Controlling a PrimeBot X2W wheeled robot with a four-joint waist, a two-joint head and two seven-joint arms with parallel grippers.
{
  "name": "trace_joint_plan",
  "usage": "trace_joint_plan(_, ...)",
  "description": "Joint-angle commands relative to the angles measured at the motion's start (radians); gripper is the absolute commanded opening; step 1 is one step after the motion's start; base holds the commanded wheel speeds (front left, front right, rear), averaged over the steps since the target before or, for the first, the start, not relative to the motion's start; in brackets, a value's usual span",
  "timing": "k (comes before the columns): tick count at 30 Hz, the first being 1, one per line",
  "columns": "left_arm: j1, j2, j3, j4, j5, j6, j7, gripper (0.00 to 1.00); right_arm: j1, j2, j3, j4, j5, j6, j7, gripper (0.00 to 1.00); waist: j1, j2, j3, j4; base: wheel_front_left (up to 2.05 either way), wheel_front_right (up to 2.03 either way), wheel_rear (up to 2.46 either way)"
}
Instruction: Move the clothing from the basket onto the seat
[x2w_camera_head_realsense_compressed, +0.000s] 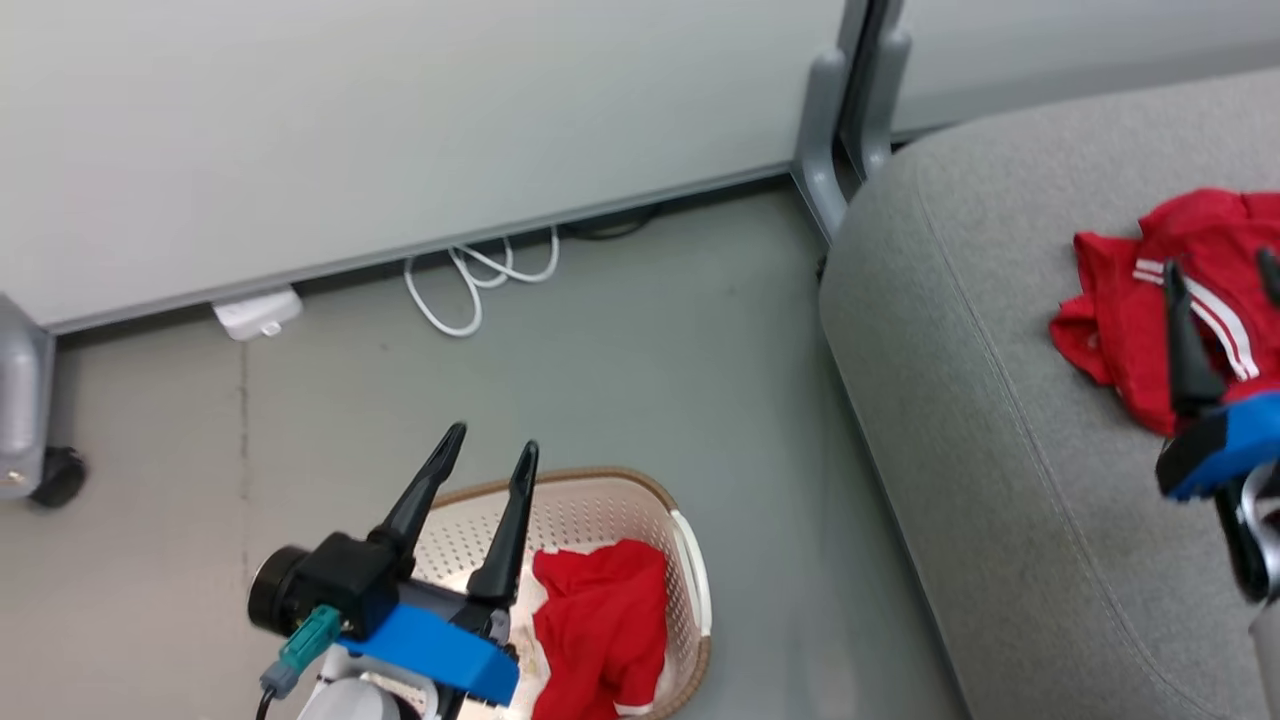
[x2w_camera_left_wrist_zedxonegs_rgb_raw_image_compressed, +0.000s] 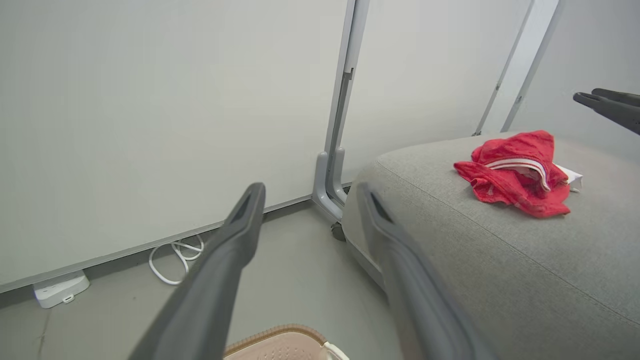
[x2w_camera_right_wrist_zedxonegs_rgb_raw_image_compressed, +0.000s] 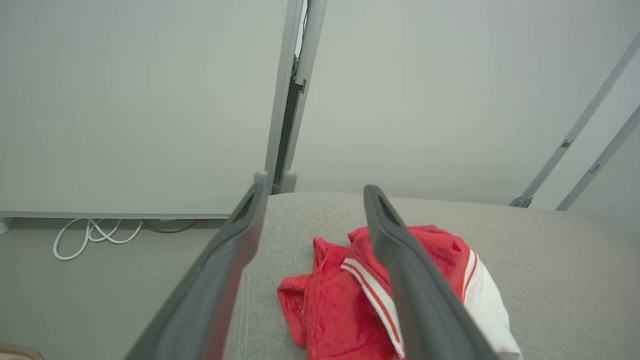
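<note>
Red, soft-looking fabric with white striped trim makes up the clothing. One crumpled garment (x2w_camera_head_realsense_compressed: 1120, 340) lies bunched on the seat (x2w_camera_head_realsense_compressed: 1000, 480), a broad block of grey woven upholstery with rounded edges and a seam along its top. A second garment (x2w_camera_head_realsense_compressed: 600, 630) sits heaped inside the basket (x2w_camera_head_realsense_compressed: 690, 560), a cream perforated plastic tub with a brown woven-look rim and a white side handle. The basket stands on the smooth grey floor (x2w_camera_head_realsense_compressed: 700, 350) near the seat's side.

Behind them, pale partition panels meet at a grey metal post (x2w_camera_head_realsense_compressed: 820, 130). A looped white cable (x2w_camera_head_realsense_compressed: 480, 285) and a small white power block (x2w_camera_head_realsense_compressed: 258, 312) lie along the wall's foot, and a dark caster wheel (x2w_camera_head_realsense_compressed: 60, 478) shows at the far left.

The left claw (x2w_camera_head_realsense_compressed: 493, 438) hangs over the basket's left part, its two long dark fingers spread apart and empty, with the second garment just to its right and below. The right claw (x2w_camera_head_realsense_compressed: 1218, 262) hovers over the seat, fingers likewise apart and gripping nothing. The crumpled garment lies beneath it, and the left wrist view shows the tips clear above the cloth.
</note>
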Motion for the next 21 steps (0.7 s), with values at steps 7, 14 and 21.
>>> trace_joint_plan(7,0.108,-0.018,0.091,0.021,0.027,0.003,-0.003,1.0,0.3,0.12,-0.068,-0.316,-0.051,-0.001,0.076,1.0,0.0004,0.0,-0.119,0.116,0.0,0.0,0.0)
trace_joint_plan(14,0.174,-0.025,0.166,0.035,0.038,0.003,-0.003,1.0,0.477,0.246,-0.113,-0.475,-0.092,-0.001,0.109,1.0,0.0004,0.0,-0.177,0.159,0.0,0.0,0.0)
trace_joint_plan(21,0.198,-0.03,0.22,0.034,0.05,0.001,-0.003,1.0,0.567,0.306,-0.079,-0.548,-0.1,-0.001,0.128,1.0,0.0004,0.0,-0.186,0.173,0.0,0.0,0.0)
